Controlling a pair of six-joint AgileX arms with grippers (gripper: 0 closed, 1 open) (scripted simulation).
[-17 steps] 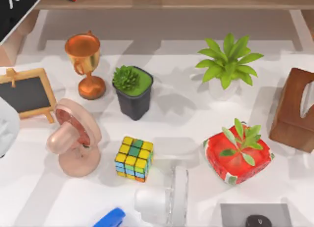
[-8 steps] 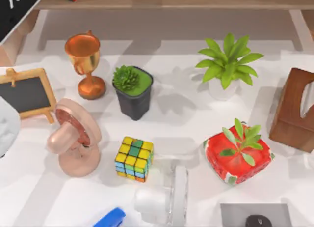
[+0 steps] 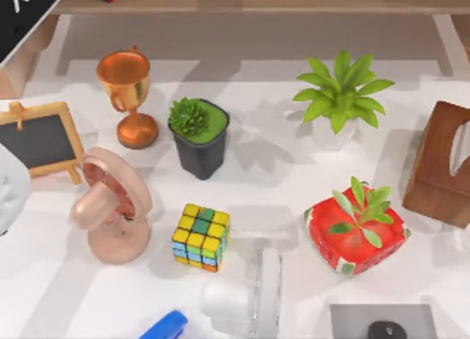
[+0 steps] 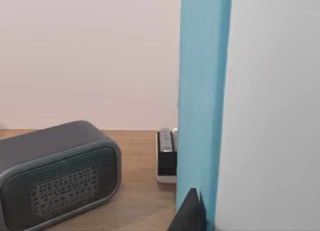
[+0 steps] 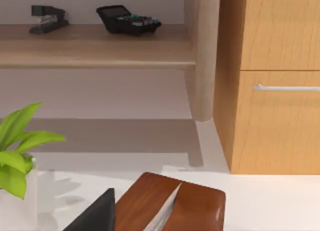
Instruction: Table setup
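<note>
White worktop (image 3: 279,185), seen from above. Standing on it: copper trophy (image 3: 126,95), small chalkboard (image 3: 38,139), dark potted succulent (image 3: 198,136), pink desk fan (image 3: 110,207), colour cube (image 3: 200,236), white-potted leafy plant (image 3: 339,97), red watermelon-patterned planter (image 3: 356,232) and brown tissue box (image 3: 443,163). A wooden shelf (image 5: 95,46) behind carries a stapler (image 5: 47,18) and calculator (image 5: 128,19).

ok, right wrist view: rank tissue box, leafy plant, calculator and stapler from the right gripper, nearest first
From the right gripper:
1. Wooden tissue box, right beside it on the table.
2. Leafy plant, on its other side, slightly farther back.
3. Calculator and stapler, both far back on the wooden shelf; too close to call between them.
</note>
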